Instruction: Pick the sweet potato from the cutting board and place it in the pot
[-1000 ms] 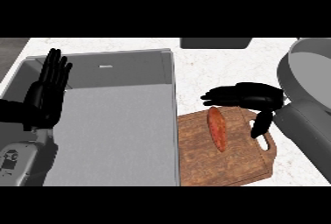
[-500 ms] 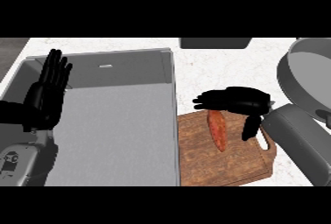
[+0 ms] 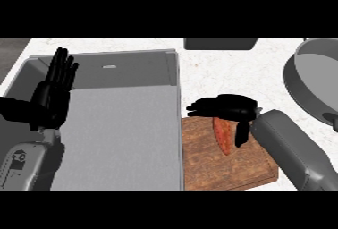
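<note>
The one pot (image 3: 310, 85) sat at three o'clock, cut by the frame's edge, nothing visible inside; the single sweet potato (image 3: 223, 135) lay on the one cutting board (image 3: 224, 163) at five o'clock; the right hand (image 3: 228, 109) covered its upper end, fingers (image 3: 242, 134) extended above it; bare counter (image 3: 231, 67) separated board and pot; the left hand (image 3: 52, 91) rested at nine o'clock, fingers straight and together, over the sink (image 3: 119, 129).

Even, bright light; faint shadows

White speckled counter (image 3: 231, 71) carries a wooden cutting board (image 3: 224, 167) and grey pot (image 3: 314, 82)
</note>
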